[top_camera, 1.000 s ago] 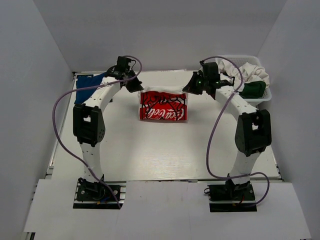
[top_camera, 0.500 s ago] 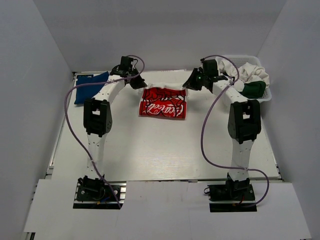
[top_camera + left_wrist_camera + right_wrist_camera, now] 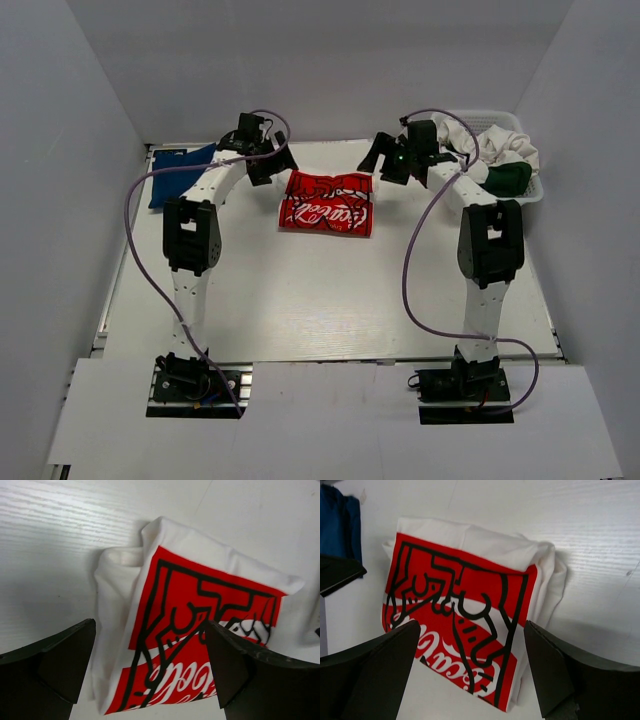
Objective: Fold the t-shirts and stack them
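**Both grippers spread wide over the folded shirt**

Seen from above, the folded white t-shirt with red print [image 3: 326,202] lies flat on the table [image 3: 300,300], towards 12 o'clock from its middle. The left gripper [image 3: 272,165] hangs at the shirt's 10 o'clock corner and the right gripper [image 3: 383,163] at its 2 o'clock corner. Each has its jaws parted and holds nothing. In both wrist views the shirt shows between the dark fingers [image 3: 60,665], apart from them. A royal blue t-shirt [image 3: 178,172] lies at the table's 10 o'clock. The white basket [image 3: 530,195] at 2 o'clock holds a dark green t-shirt [image 3: 508,178].

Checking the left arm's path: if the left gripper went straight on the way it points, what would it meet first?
Probably the folded red-and-white t-shirt, directly ahead of the left gripper, though depth is unclear.
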Controlling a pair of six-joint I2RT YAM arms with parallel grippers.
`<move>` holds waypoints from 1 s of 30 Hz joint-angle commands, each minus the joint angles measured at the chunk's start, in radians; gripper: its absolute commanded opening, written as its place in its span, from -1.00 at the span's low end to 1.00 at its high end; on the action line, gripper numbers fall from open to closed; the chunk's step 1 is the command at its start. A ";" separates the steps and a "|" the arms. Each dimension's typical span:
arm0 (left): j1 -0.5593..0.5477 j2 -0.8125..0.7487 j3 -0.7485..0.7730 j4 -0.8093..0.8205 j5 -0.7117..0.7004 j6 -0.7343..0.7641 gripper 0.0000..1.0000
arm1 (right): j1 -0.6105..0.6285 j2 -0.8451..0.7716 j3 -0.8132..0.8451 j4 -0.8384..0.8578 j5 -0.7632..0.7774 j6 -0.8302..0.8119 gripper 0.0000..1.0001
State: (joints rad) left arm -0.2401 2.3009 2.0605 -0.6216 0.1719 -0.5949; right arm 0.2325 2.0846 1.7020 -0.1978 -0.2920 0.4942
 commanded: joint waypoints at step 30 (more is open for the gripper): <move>-0.077 0.160 -0.025 -0.078 0.101 0.397 -0.46 | 0.033 -0.506 -0.456 0.008 0.054 -0.114 0.80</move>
State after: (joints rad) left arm -0.3084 2.4313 2.0377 -0.6163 0.2958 -0.2291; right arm 0.2687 1.6547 1.2690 -0.1860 -0.2832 0.4076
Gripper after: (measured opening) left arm 0.321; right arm 0.897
